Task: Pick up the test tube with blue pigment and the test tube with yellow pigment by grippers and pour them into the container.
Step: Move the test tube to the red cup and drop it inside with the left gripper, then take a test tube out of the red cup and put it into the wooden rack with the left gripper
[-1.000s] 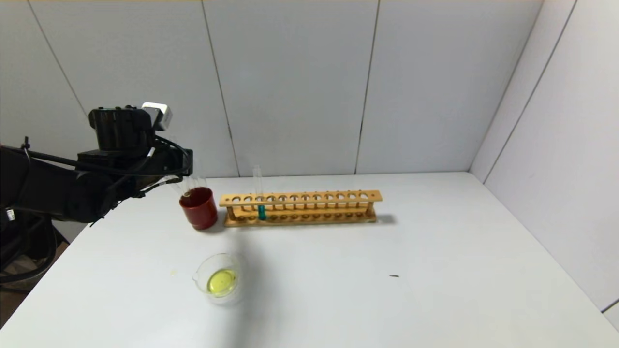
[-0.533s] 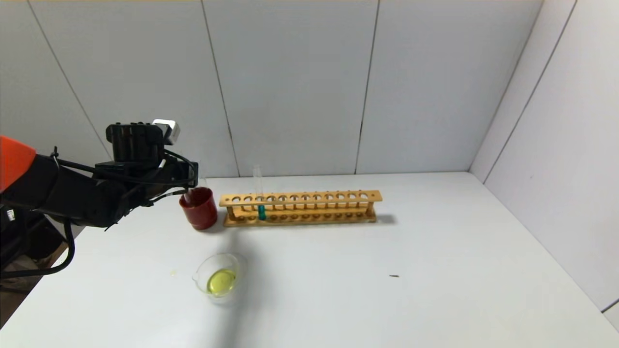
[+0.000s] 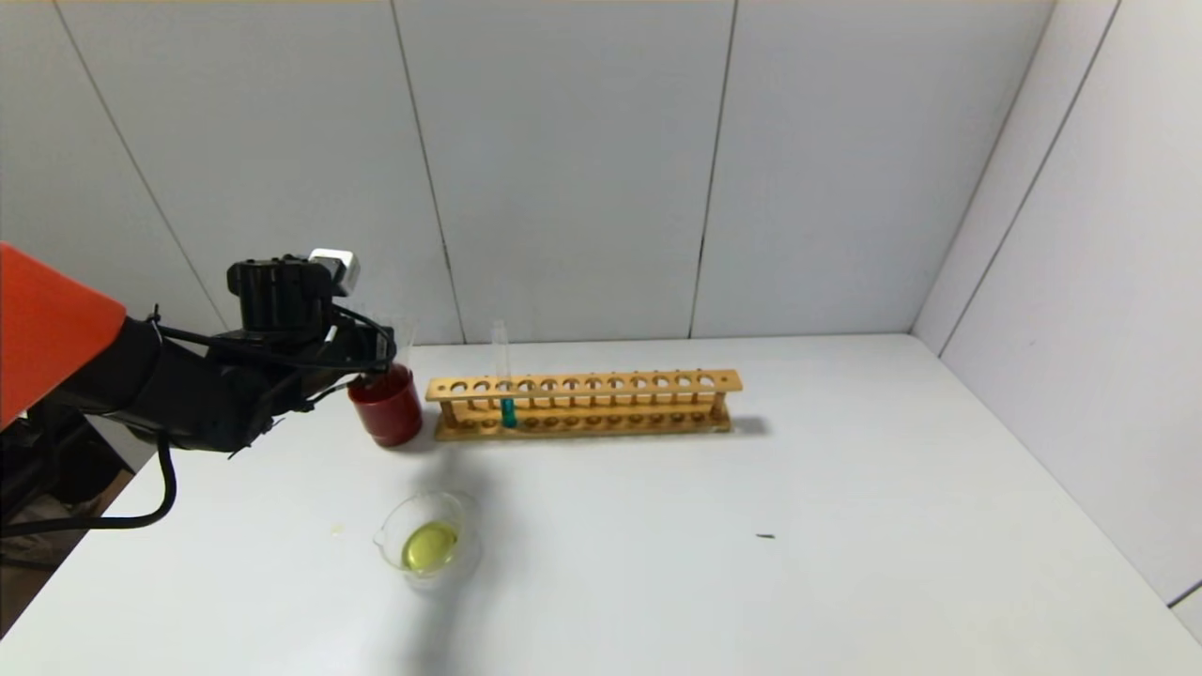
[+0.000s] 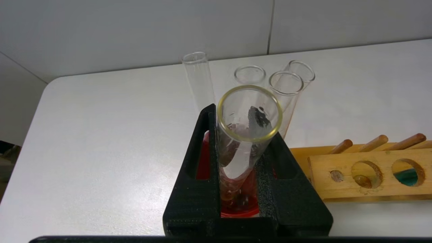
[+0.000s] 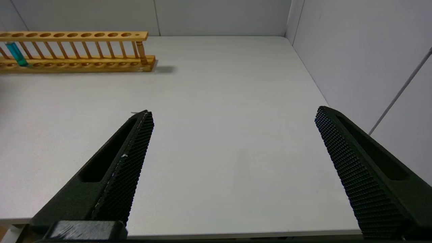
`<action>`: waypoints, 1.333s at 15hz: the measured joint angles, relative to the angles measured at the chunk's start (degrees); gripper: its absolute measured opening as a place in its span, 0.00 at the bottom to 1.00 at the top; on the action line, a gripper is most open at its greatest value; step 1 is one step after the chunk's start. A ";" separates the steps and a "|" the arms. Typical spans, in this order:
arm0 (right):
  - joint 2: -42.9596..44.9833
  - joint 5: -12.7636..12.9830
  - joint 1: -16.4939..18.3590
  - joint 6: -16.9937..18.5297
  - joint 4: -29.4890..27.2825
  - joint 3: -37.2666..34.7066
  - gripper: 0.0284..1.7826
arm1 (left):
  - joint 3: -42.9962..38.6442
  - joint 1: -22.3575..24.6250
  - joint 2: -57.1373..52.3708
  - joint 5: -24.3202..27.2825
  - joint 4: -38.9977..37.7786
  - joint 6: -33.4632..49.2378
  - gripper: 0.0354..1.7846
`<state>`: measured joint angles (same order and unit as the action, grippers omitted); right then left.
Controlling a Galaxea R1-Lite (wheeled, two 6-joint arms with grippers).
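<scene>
My left gripper (image 3: 380,361) is over the dark red cup (image 3: 387,411), shut on an emptied clear test tube (image 4: 249,114) with a yellow-tinted rim. The tube leans, its rounded end down inside the cup (image 4: 239,209). The test tube with blue pigment (image 3: 507,409) stands in the wooden rack (image 3: 601,385); it also shows in the left wrist view (image 4: 408,175) and the right wrist view (image 5: 16,54). The glass container (image 3: 404,518) in front of the cup holds yellow liquid. My right gripper (image 5: 233,113) is open and empty above the table's near right part; it is out of the head view.
Four colourless empty tubes (image 4: 287,87) stand in the red cup behind the held one. The rack runs rightward from the cup. A small dark speck (image 3: 765,536) lies on the white table. Walls close off the back and right.
My left arm has moved right and down, bringing the held tube from above the red cup down into it. The rack, blue tube and container have not moved.
</scene>
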<state>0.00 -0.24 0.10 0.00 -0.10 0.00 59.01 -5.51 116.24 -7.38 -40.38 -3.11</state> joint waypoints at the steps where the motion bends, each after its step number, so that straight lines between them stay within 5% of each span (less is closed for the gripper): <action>1: 0.00 0.02 0.00 0.00 0.00 0.00 0.98 | 0.00 0.09 0.20 0.33 0.00 -0.09 0.17; 6: 0.00 0.00 0.00 0.00 0.00 0.00 0.98 | 0.24 0.33 0.50 0.22 -0.09 -0.13 0.28; 11: 0.00 0.02 0.00 0.00 0.00 0.00 0.98 | 0.07 0.33 -1.46 0.24 0.22 -0.50 0.74; 14: 0.00 0.02 0.00 0.00 0.00 0.00 0.98 | 0.00 0.33 -3.21 0.22 0.52 -0.77 0.92; 20: 0.00 0.02 0.00 0.00 0.00 0.00 0.98 | -0.04 0.24 -7.47 0.22 0.99 -3.36 0.98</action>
<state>0.00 -0.22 0.10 0.00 -0.10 0.00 58.98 -5.27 108.76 -7.16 -39.39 -6.47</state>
